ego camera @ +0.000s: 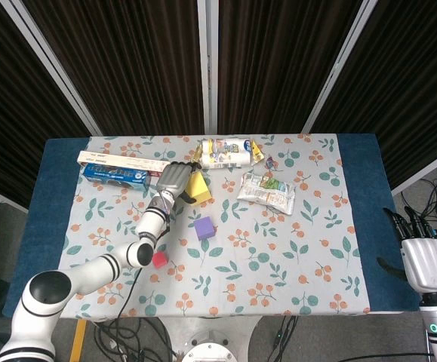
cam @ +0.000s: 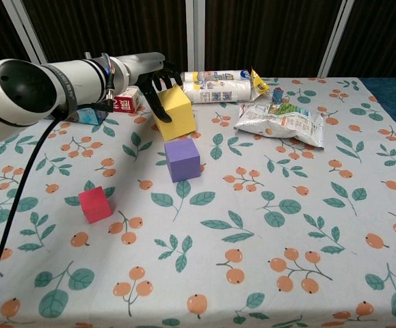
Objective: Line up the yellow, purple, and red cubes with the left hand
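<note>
Left hand (cam: 158, 85) with dark fingers draped over the top and left face of the large yellow foam-looking cube (cam: 173, 112), holding it tilted at the far side of the desk (ego camera: 358, 226), just beyond the smaller purple cube (cam: 182, 159). Small red cube (cam: 94, 204) well apart, nearer the front left. Probably light, rigid, matte blocks, easy to pinch across opposite flat faces; yellow one wide, so better cupped from above. Finger wrap clear only in chest view; only head view showing the right hand (ego camera: 423, 259) idle off the desk edge, fingers apart, holding nothing, plus the blue-and-white carton (ego camera: 118, 168).
</note>
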Robot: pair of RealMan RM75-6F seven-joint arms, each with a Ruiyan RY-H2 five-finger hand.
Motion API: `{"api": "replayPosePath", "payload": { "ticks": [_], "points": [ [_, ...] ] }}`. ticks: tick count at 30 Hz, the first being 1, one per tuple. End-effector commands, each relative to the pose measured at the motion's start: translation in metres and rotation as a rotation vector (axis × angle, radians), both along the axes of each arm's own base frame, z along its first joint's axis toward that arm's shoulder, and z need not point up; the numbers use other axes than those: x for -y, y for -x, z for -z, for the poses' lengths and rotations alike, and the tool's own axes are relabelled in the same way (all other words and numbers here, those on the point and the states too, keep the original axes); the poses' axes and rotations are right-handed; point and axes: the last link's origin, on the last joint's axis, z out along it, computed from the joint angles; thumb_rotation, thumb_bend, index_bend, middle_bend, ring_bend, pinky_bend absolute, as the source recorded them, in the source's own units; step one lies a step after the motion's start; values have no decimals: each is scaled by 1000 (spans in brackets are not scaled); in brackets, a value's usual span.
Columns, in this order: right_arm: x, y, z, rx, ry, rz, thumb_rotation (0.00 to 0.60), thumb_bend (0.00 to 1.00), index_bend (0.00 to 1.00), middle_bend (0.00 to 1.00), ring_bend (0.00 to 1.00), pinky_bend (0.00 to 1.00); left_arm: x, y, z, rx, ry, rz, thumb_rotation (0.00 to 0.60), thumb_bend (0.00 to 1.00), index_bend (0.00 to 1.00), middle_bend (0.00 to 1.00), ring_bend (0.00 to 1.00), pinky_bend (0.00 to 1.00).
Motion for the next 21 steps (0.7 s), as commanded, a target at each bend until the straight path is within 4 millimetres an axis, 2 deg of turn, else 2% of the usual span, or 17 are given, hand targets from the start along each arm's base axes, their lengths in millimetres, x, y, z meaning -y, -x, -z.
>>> {"api": "replayPosePath", "payload": {
  "ticks": [1, 4, 9, 17, 21],
  "points": [
    [0, 0, 0, 1, 1, 0, 600, 65, 78, 181, 20, 137, 3, 1, -2, 1, -1, 23, 600, 21, 352, 483, 363, 225],
    [0, -1, 0, 1, 2, -2, 600, 64, 78, 181, 20, 137, 6, 2, -5, -1, 0, 49, 600, 32, 375, 528, 393, 227],
    [-1, -2, 0, 4, 2, -8, 600, 65, 78, 181, 20, 137, 12, 7, -17, -2, -16, 101, 600, 39, 382, 539, 404, 227],
    [-3, -5, 1, 8, 1, -22, 600, 65, 78, 181, 20, 137, 34, 32, -36, -62, -19, 198, 600, 41, 381, 538, 404, 227],
    [-5, -5, 2, 12, 3, -24, 600, 65, 78, 181, 20, 137, 44, 44, -38, -79, 9, 223, 600, 43, 381, 535, 404, 227]
  ]
}}
